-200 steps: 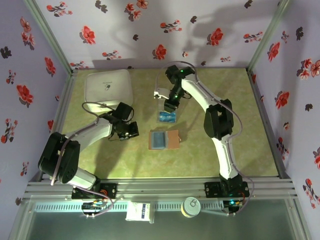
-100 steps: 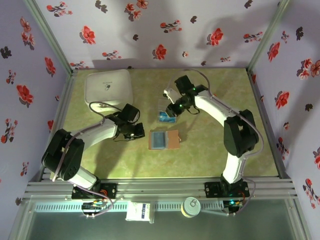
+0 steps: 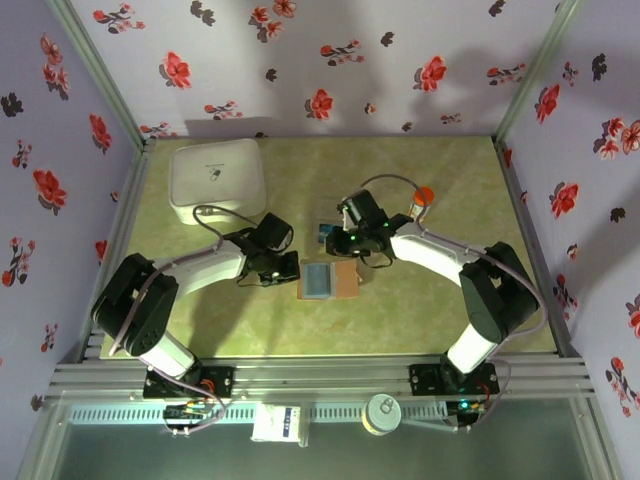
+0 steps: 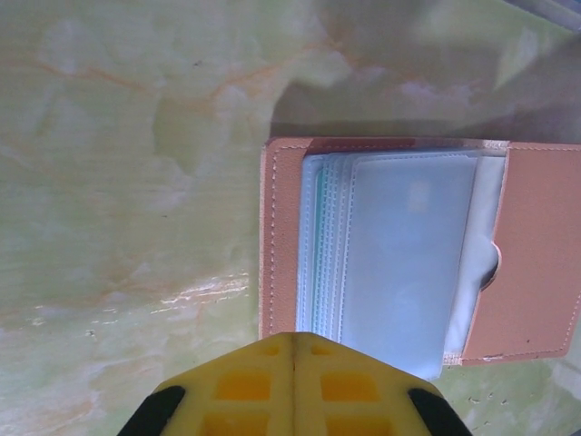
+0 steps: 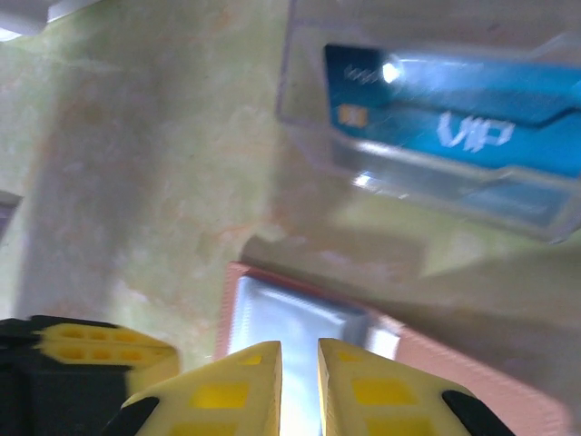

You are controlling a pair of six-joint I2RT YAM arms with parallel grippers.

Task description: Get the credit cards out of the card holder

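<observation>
The brown card holder point(image 3: 345, 281) lies open on the table, its blue-grey pockets point(image 4: 408, 245) facing up with teal edges point(image 4: 318, 245) along their left side. My left gripper point(image 4: 292, 340) is shut and empty, its tip at the holder's near left edge; it also shows in the top view point(image 3: 288, 267). My right gripper point(image 5: 300, 350) is still above and behind the holder, moving toward it, with the jaws a narrow gap apart and nothing between them. One blue credit card point(image 5: 454, 127) marked VIP lies in the clear plastic box point(image 5: 309, 118) behind the holder.
A white square box point(image 3: 218, 172) sits at the back left. A small orange object point(image 3: 425, 195) is at the back right of the right arm. The left fingers point(image 5: 91, 354) show in the right wrist view, left of the holder.
The right arm swung from over the clear box down and forward toward the card holder. The left gripper slid right, up to the holder's left edge.
</observation>
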